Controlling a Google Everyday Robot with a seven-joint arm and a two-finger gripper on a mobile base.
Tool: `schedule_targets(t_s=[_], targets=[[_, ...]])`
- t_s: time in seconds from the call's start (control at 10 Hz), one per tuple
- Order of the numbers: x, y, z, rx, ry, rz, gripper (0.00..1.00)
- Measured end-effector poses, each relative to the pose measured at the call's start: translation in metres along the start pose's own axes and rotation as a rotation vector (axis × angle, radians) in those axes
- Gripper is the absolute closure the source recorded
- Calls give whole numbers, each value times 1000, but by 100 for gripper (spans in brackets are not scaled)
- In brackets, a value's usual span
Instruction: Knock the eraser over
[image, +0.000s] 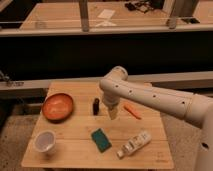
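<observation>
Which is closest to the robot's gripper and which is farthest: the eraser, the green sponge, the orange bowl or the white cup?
The gripper hangs low over the middle of the table.
1. eraser: upright just beside it, on the bowl's side.
2. green sponge: in front, nearer the camera.
3. orange bowl: beyond the eraser, at picture left.
4. white cup: front corner, picture left.
</observation>
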Motion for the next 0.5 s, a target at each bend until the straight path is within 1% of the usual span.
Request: schedule_targets(t_s=[0.1,0.5], targets=[[2,-1,2,0,1,-4,39],[-2,-5,6,-2,-6,-24,40]])
